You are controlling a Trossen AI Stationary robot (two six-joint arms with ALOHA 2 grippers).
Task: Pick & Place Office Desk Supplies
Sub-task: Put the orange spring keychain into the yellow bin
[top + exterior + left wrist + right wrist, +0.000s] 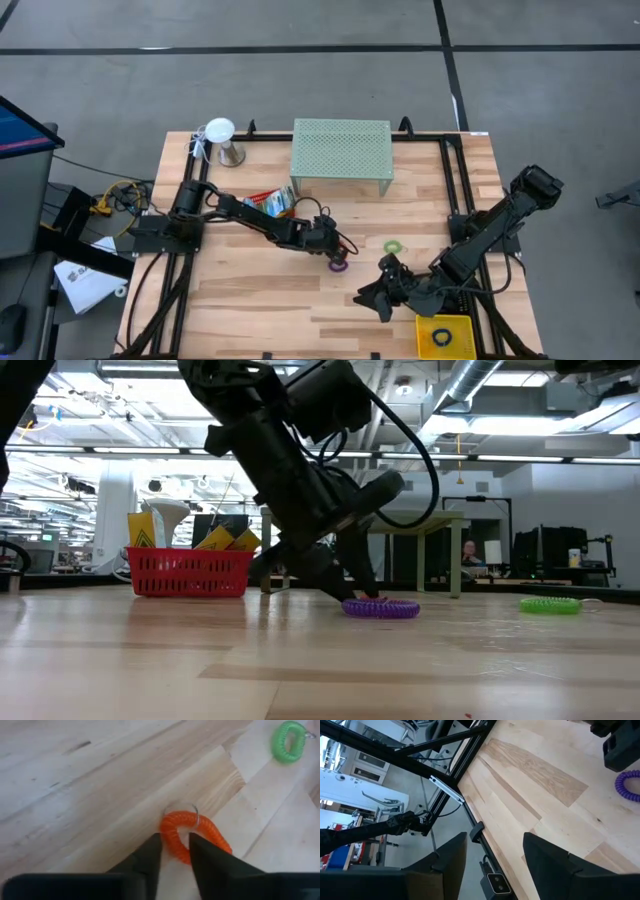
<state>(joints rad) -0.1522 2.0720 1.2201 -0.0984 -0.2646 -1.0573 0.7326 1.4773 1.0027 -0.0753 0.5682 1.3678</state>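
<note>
A purple coiled elastic loop [338, 265] lies flat on the wooden table near its middle, and also shows in the low view [381, 608]. My left gripper [175, 842] is down at an orange loop, closing on one side of its ring. A green coiled loop [395, 246] lies flat a little to the right [290, 741]. My right gripper [385, 292] hovers open above the table's near right part, its fingers [445, 860] holding nothing. My left gripper is about to pinch the orange loop's coil on one side of the ring [172, 837]. One finger [197, 847] stands inside the ring and the other [152, 850] outside it. The fingers slant down from the table's left. The loop lies flat on the table.
A red tray [270, 203] with yellow boxes stands left of centre [190, 572]. The mint-green mesh shelf [341, 150] stands at the far middle, a white lamp-like object [220, 135] at the far left. A yellow tray [445, 335] sits at the near right corner.
</note>
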